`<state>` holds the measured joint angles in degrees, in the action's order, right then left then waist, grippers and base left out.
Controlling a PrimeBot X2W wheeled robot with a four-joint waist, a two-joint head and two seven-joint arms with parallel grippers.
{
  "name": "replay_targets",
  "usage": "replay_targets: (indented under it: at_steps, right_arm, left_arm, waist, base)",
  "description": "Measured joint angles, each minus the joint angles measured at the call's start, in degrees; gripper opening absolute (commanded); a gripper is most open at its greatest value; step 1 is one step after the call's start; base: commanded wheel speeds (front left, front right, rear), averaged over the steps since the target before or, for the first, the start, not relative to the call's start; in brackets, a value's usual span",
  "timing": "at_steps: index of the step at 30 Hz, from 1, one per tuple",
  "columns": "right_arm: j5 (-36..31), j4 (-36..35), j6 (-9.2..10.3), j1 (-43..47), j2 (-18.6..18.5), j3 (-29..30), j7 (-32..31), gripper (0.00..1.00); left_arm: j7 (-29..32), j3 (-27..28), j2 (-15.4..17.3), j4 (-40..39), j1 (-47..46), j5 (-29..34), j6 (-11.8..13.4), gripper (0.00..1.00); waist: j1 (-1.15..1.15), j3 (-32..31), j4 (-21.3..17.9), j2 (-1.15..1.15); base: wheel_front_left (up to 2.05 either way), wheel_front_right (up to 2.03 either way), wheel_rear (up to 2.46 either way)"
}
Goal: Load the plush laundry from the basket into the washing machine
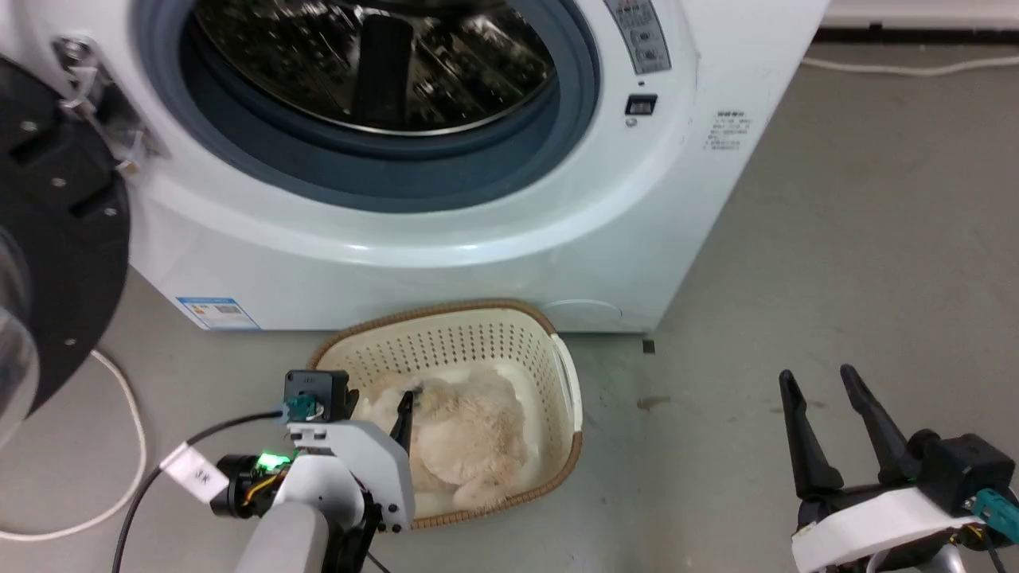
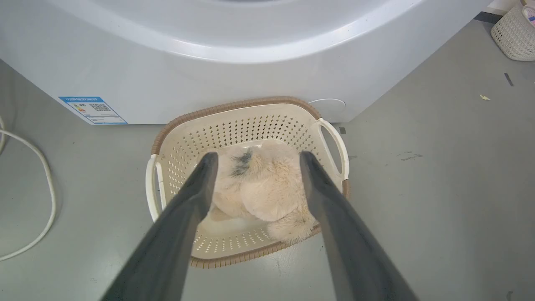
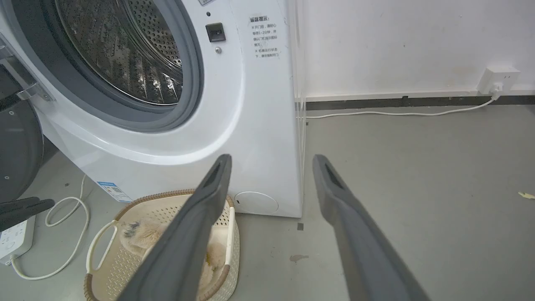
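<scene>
We saw left end effector [image 2: 259, 154] spread wide above fluffy cream plush bundle [image 2: 267, 188] inside cream perforated basket [image 2: 234, 106], before white front-loading washer [image 1: 478, 239]. Right end effector [image 1: 817, 372] likewise spread, empty. We advised straddling bundle's middle, pinching deep.

Cream plush laundry [image 1: 470, 438]; perforated cream basket [image 1: 446, 338], brown rim.

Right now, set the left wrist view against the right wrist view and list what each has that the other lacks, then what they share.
Left wrist, past the open left gripper, adds a second pale basket at upper right. Right wrist, past the open right gripper, adds the steel drum, the open door and a wall socket. Shared: the basket holding the plush laundry, the washing machine front and its blue label.
</scene>
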<state>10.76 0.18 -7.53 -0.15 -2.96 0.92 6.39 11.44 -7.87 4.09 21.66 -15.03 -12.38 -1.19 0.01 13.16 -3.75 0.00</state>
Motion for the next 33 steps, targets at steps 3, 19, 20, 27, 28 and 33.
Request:
replay_targets:
  at_steps: [3, 19, 20, 27, 28, 33]
  right_arm:
    - [0.9, -0.2, 0.0, -0.4, 0.0, 0.0, 0.4, 1.0]
    - [5.2, -1.6, 0.0, -1.6, 0.0, -0.1, 2.3, 1.0]
    - [5.5, -1.7, 0.0, -1.6, 0.0, -0.2, 2.4, 1.0]
    - [7.4, -2.4, 0.0, -1.8, 0.0, -0.5, 3.3, 1.0]
    - [7.6, -2.5, 0.0, -1.9, 0.0, -0.5, 3.4, 1.0]
    - [8.8, -3.0, 0.0, -2.5, 0.0, -0.5, 3.9, 1.0]
  left_arm:
    - [1.2, -0.7, 0.5, 1.7, -1.8, -0.3, 0.0, 1.0]
    - [8.2, -5.2, 5.3, 10.2, -11.3, -1.1, 0.0, 1.0]
    - [8.4, -5.5, 5.7, 10.6, -11.9, -1.1, 0.0, 1.0]
    - [10.2, -8.3, 8.3, 13.5, -16.0, -0.6, 0.1, 1.0]
    - [10.5, -9.0, 8.8, 13.9, -16.7, -0.1, 0.1, 1.0]
    - [12.0, -12.4, 11.2, 15.9, -20.0, 2.1, 0.5, 1.0]
  waist:
    - [0.0, 1.5, -0.6, 0.0]
    - [0.0, 10.8, -3.0, 0.0]
    - [0.0, 11.4, -3.1, 0.0]
    - [0.0, 15.5, -3.7, 0.0]
    - [0.0, 16.1, -3.7, 0.0]
    - [0.0, 19.0, -4.0, 0.0]
  base:
    - [0.0, 0.0, 0.0]
    - [0.0, 0.0, 0.0]
    - [0.0, 0.0, 0.0]
    - [0.0, 0.0, 0.0]
    - [0.0, 0.0, 0.0]
    - [0.0, 0.0, 0.0]
